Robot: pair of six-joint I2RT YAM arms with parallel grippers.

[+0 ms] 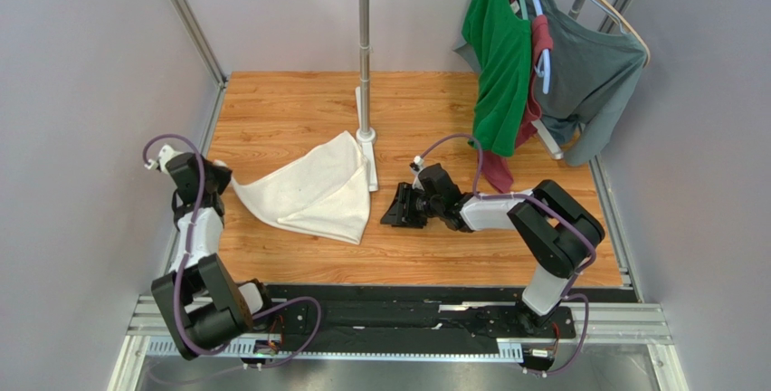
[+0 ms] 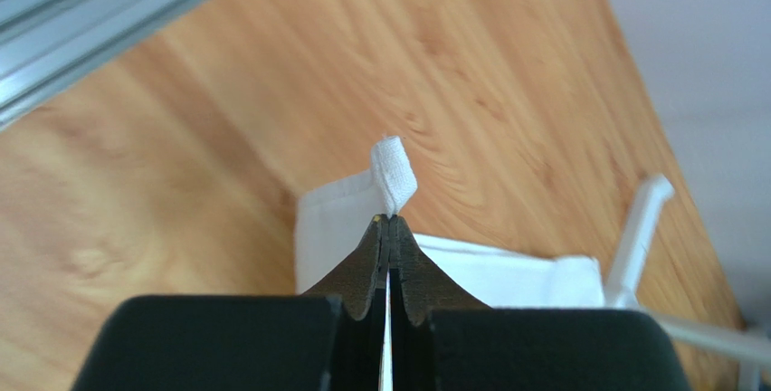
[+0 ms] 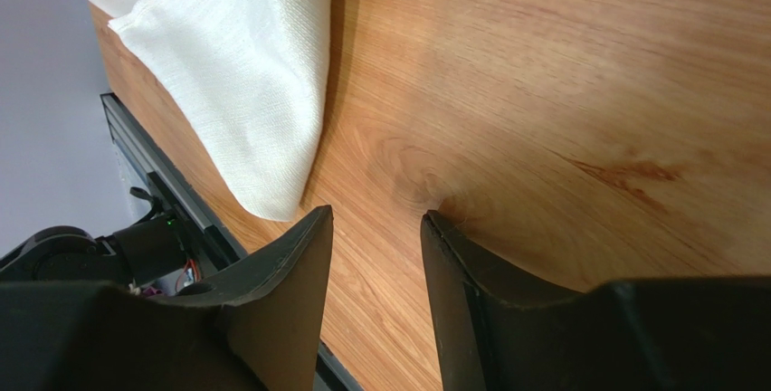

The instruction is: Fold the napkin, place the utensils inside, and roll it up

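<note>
Napkin (image 1: 312, 194) is lying in a loose triangle on the worktop (image 1: 434, 255), its far tip touching the foot of the pole stand (image 1: 365, 65). My left hand (image 2: 387, 221) is clamping one corner. My right hand (image 3: 375, 219) is hanging apart and empty just beside the cloth. Only a small tab is showing past the pinch, so a hard pull is risking a slip or a snag on the stand. No spoon is showing in any view.

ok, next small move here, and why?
Probably the left gripper carries its corner across the napkin toward its opposite edge to fold: it is shut on that corner, and the right gripper stands open, empty, clear of the cloth.
</note>
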